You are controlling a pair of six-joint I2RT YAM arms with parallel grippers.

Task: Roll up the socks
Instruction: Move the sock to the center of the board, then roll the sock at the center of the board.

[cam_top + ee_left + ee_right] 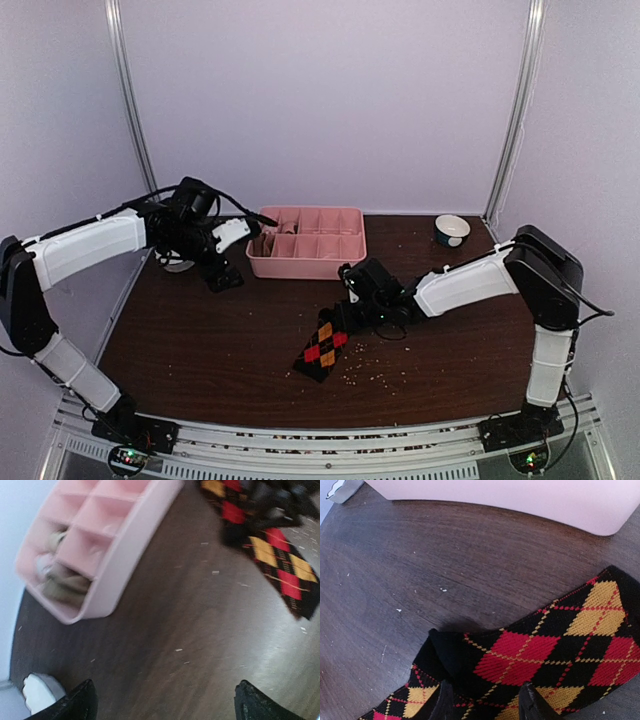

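Note:
A black sock with red and orange diamonds (pixel 322 345) lies on the dark table in front of the pink tray. It also shows in the right wrist view (pixel 535 650) and the left wrist view (pixel 280 565). My right gripper (pixel 347 312) is at the sock's far end. Its jaws (pixel 487 706) are parted over the fabric, and the black cuff is turned over beside them. My left gripper (pixel 225 276) is open and empty (pixel 165 707), low over bare table left of the tray. Cream and olive rolled socks (pixel 62 580) sit in the tray's end compartments.
The pink compartment tray (pixel 345 262) stands at the back centre and shows in the left wrist view (pixel 125 540). A small bowl (pixel 452 230) is at the back right. A white object (pixel 178 263) lies by the left gripper. Crumbs dot the table near the sock.

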